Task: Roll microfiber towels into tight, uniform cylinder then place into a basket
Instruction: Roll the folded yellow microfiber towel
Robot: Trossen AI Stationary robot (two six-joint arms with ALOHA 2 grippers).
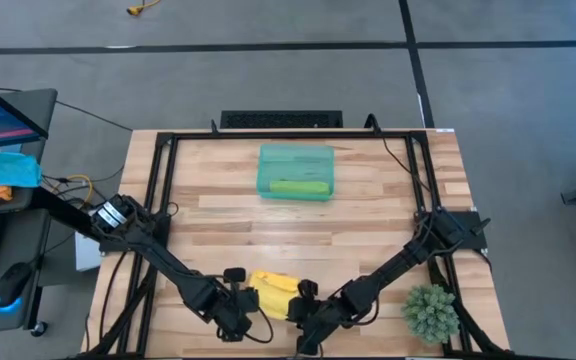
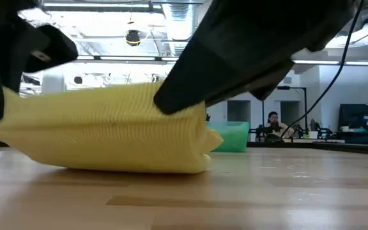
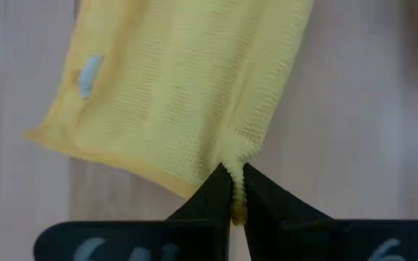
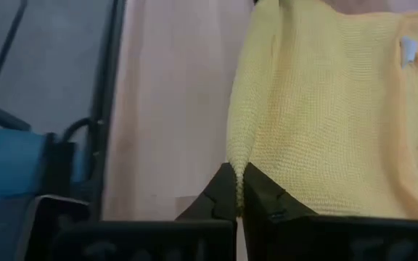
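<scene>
Wooden table (image 1: pixel 368 215) carries the basket (image 1: pixel 296 156) at upper centre of the high view, green towel (image 1: pixel 298 187) rolled inside. Yellow towel (image 1: pixel 276 295) lies at lower centre — left gripper (image 3: pixel 232 190) and right gripper (image 4: pixel 236 187) each clamped on an edge of it

Towel (image 1: pixel 274 291) btwn both hands, basket (image 1: pixel 296 158) behind (plant (image 1: pixel 430 312) right).

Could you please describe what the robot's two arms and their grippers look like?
Both arms are dark, slim and jointed, with black cables along them. The left arm has a pale labelled block near its base. The left gripper and right gripper each have two black wedge-shaped fingers tapering to points.
</scene>
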